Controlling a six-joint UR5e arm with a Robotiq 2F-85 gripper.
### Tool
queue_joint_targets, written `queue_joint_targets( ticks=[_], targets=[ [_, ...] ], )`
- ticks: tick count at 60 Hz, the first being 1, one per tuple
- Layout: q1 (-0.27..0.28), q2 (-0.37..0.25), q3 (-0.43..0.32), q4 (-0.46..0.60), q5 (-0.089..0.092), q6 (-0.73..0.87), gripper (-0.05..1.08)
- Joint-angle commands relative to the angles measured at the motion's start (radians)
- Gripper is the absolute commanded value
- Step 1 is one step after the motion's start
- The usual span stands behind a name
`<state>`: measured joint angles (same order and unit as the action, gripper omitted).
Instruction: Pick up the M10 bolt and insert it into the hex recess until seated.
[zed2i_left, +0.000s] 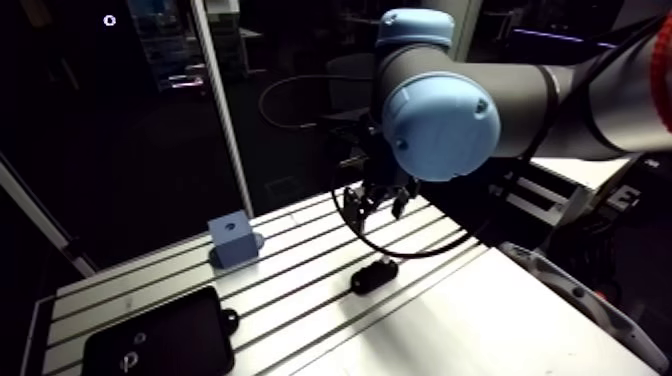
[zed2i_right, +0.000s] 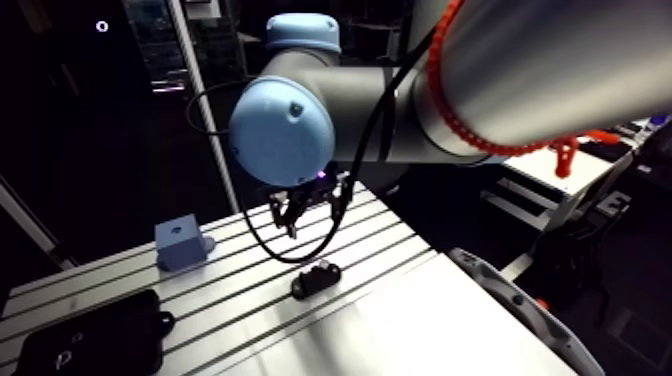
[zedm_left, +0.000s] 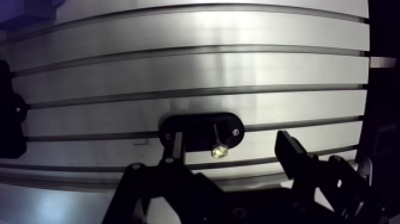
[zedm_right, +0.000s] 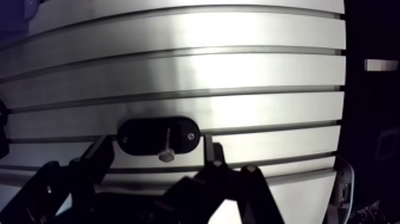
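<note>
- Far left in the arm view, flat on the slotted aluminium desk (zed2i_left: 480, 320), near its front-left corner: a black pad (zed2i_left: 160, 340) with a pale mark on its face.
- Touching the pad's right edge: a small round black knob (zed2i_left: 229, 322).
- Further right and further back, well apart from the pad: a blue block (zed2i_left: 232, 240), upright on the desk, with a small dark hole in its top face. Round or hex, cannot tell.
- Right of the block and apart from it, near the desk's middle: a black oval holder (zedm_left: 199, 131) set across a slot, with a small screw toward each end of its face.
- On that holder: the bolt (zedm_left: 218, 143), bright hex head at the holder's edge nearest the pincer, shank running back toward the holder's middle as seen from the wrist. Lying flat or standing in the holder, cannot tell.
- Above the holder, clear of the desk in the arm view: the pincer (zedm_left: 231, 154), spread wide and holding nothing.
- In the wrist view, bolt head in line between the two dark fingers (zedm_left: 293, 156), touched by neither.
- Far right, just beside the desk's right edge: a grey curved object (zed2i_left: 570, 290) with a small orange spot on it. Too dim to name more closely.
</note>
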<state>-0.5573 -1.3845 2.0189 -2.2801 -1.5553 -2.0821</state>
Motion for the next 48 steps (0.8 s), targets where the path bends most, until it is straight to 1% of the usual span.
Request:
queue_joint_targets(
  ticks=[1, 4, 5, 8, 10, 16, 36, 42, 48],
  targets=[
    [0.0, 0.019, 0.005, -0.005, 0.001, 0.0, 0.26],
    [0.0, 0.02, 0.005, -0.005, 0.005, -0.003, 0.26],
    [0.0, 0.02, 0.007, -0.005, 0.009, -0.005, 0.26],
    [0.0, 0.02, 0.009, -0.004, 0.01, -0.004, 0.27],
    [0.0, 0.027, 0.013, -0.004, 0.011, -0.005, 0.3],
    [0.0, 0.031, 0.013, -0.003, 0.013, -0.002, 0.31],
    [0.0, 0.031, 0.017, -0.003, 0.002, 0.0, 0.35],
    [0.0, 0.032, 0.019, -0.003, 0.004, 0.0, 0.39],
    [0.0, 0.032, 0.025, -0.003, 0.002, 0.001, 0.39]
  ],
)
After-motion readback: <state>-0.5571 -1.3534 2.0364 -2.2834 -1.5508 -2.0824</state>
